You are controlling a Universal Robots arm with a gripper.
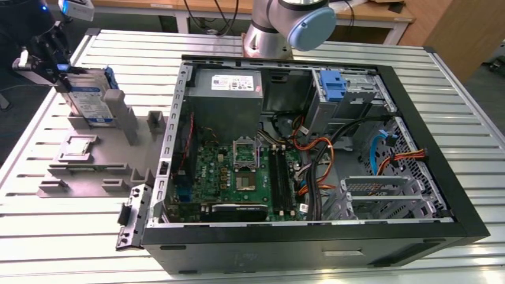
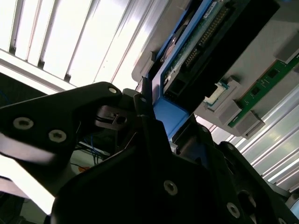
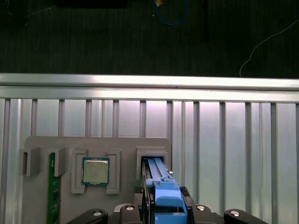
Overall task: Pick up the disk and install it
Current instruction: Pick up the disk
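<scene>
The disk [image 1: 88, 100] stands on edge in a slot of the grey holder [image 1: 87, 168] at the exterior view's left, its blue-and-white label showing and blue rails along its edges. My gripper [image 1: 65, 76] is at the disk's upper end, shut on its blue rail. In the second wrist view the black fingers [image 2: 145, 109] press either side of the blue rail [image 2: 164, 116], with the disk's [image 2: 201, 46] circuit-board side beyond them. The first wrist view has the disk's blue rail [image 3: 161, 186] rising from the holder slot into my gripper [image 3: 163, 207].
The open computer case [image 1: 442, 195] fills the table's middle and the exterior view's right, with a motherboard [image 1: 236, 174], a grey box with a sticker [image 1: 229, 83] and an upright blue latch [image 1: 335, 89]. The holder [image 3: 126, 144] also carries a processor chip [image 3: 96, 171] and a green memory stick [image 3: 53, 186]. The arm's base [image 1: 272, 35] stands behind the case.
</scene>
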